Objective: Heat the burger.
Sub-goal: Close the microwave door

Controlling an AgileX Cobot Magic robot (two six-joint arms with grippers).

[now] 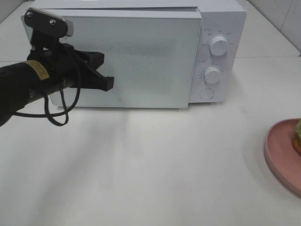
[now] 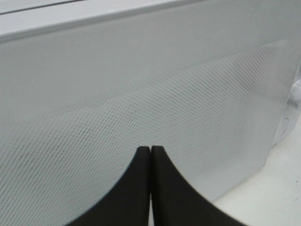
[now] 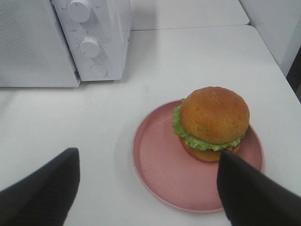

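Observation:
The burger [image 3: 214,122], golden bun over green lettuce, sits upright on a round pink plate [image 3: 160,165]. My right gripper [image 3: 146,155] hovers open over the plate, its dark fingers [image 3: 42,188] wide apart and touching nothing. In the high view only a sliver of the burger [image 1: 297,134] and the plate [image 1: 282,155] show at the right edge, and the right gripper is out of frame. My left gripper [image 1: 110,84] is shut and empty. Its joined tips [image 2: 150,149] point at the left part of the white microwave's door [image 1: 127,56], close in front of it.
The microwave [image 1: 221,52] stands at the back of the white table, with two knobs [image 1: 218,45] and a round button [image 1: 206,93] on its right panel. Whether its door is fully closed I cannot tell. A black cable [image 1: 56,117] hangs under the left arm.

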